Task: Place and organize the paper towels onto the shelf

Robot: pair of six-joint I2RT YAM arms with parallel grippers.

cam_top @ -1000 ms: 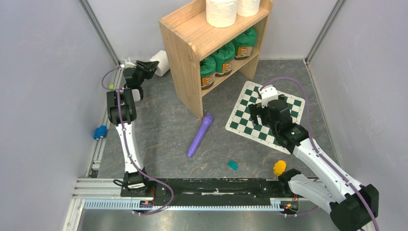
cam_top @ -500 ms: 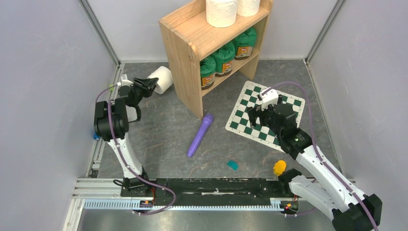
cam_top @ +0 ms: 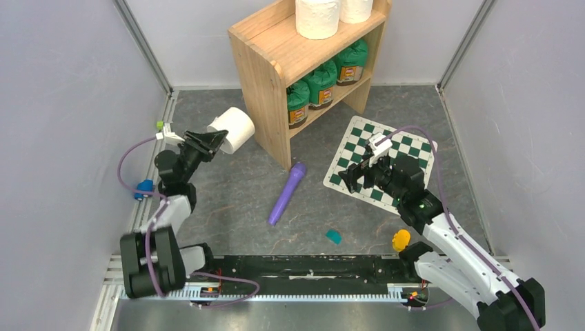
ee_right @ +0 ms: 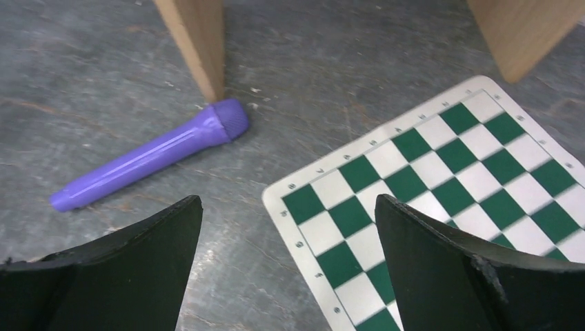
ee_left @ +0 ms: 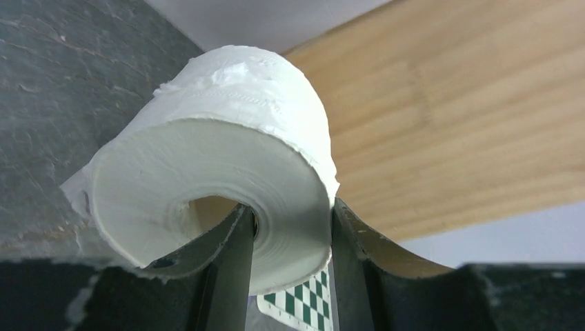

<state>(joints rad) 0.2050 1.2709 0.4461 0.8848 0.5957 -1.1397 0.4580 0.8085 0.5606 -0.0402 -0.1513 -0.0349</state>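
- Since a second ago, the left arm has pulled its elbow back toward its base. The left gripper [cam_top: 219, 138] has carried the third paper towel roll [cam_top: 233, 129] from the back-left corner toward the front of the shelf [cam_top: 265, 76].
- That gripper is clamped on the roll's wall. In the left wrist view one finger [ee_left: 231, 258] reaches into the hollow core and the other finger [ee_left: 355, 252] presses the outside.
- The held roll [ee_left: 207, 158] lies on its side with its open end facing the wrist camera. It sits just beside the shelf's left side panel [ee_left: 448, 117] and, seen from above, meets its edge.
- Two more rolls stand upright side by side on the shelf's top tier, the nearer roll [cam_top: 318, 17] and the farther roll [cam_top: 356, 8].
- Three green canisters [cam_top: 321, 84] fill the lower tier.
- The right gripper [cam_top: 352, 176] has swung left over the checkered board [cam_top: 414, 145]. It now hovers above the board's left corner.
- In the right wrist view its fingers stand wide apart with nothing between them [ee_right: 288, 200].
- Below it lie the board [ee_right: 448, 172] and a purple toy microphone [ee_right: 152, 155], whose head is close to the shelf's foot.
- A small teal piece [cam_top: 334, 236] lies on the floor near the arms' base rail.
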